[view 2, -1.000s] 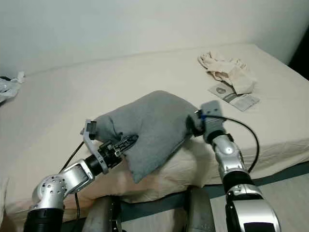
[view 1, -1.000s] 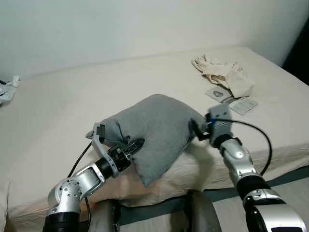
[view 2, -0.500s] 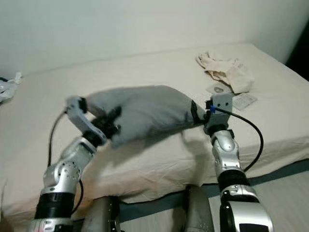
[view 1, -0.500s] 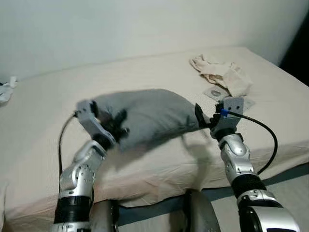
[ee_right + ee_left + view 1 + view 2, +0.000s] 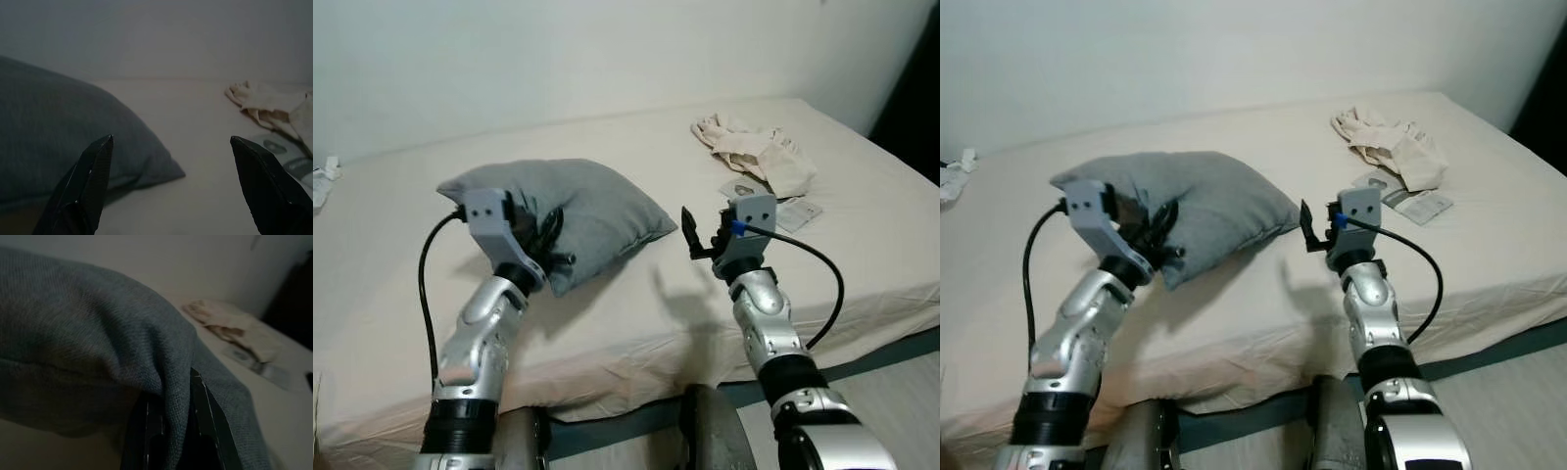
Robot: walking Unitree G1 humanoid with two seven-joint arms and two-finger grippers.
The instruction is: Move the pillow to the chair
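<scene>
A grey pillow (image 5: pixel 587 206) is over the left middle of the cream bed (image 5: pixel 636 313). My left gripper (image 5: pixel 546 245) is shut on the pillow's near edge; in the left wrist view the grey fabric (image 5: pixel 98 352) is folded between the black fingers (image 5: pixel 208 431). My right gripper (image 5: pixel 691 235) hangs open a little to the right of the pillow's right corner, touching nothing. In the right wrist view the pillow (image 5: pixel 49 142) lies ahead of the wide-spread fingertips (image 5: pixel 100 152).
A crumpled cream cloth (image 5: pixel 754 149) and some flat packets (image 5: pixel 783 208) lie on the bed's far right. A small white thing (image 5: pixel 321 181) sits at the left edge. The bed's near edge and a grey floor strip (image 5: pixel 891 382) are below, with a dark opening (image 5: pixel 913 98) at the right.
My left gripper has swung the pillow up and to the left. My right gripper has let go of the pillow's right end and now stands open apart from it.
</scene>
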